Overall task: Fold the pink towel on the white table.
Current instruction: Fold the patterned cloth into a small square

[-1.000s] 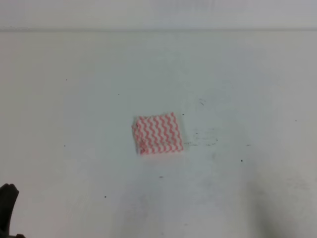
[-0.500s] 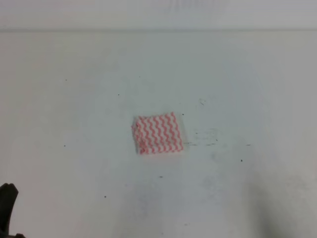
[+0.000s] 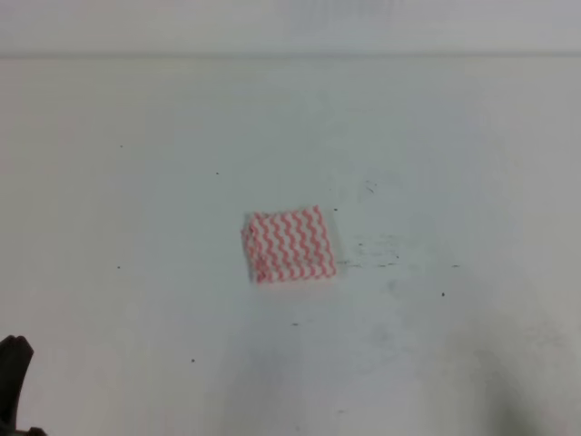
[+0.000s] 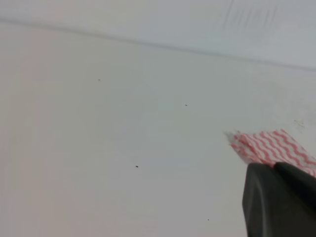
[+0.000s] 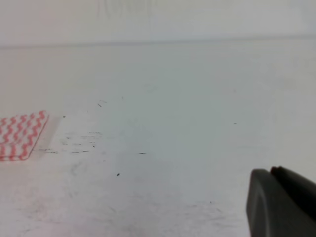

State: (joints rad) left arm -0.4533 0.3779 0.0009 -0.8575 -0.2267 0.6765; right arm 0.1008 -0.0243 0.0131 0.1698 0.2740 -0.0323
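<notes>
At the lower left edge the left gripper [image 3: 13,377] shows only as a dark sliver; its jaws cannot be judged. The pink towel [image 3: 290,244], folded small, lies mid-way across the white table [image 3: 136,209], well apart from it. The right gripper [image 5: 281,202] shows one dark finger; jaw spread unclear.

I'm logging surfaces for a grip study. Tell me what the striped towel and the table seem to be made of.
The pink towel: probably thin woven or non-woven cloth, matte, lying flat in a compact folded square with soft layered edges. The white table: likely a hard, smooth laminate or painted board, faintly sheened, showing small dark specks and scuffs.
</notes>
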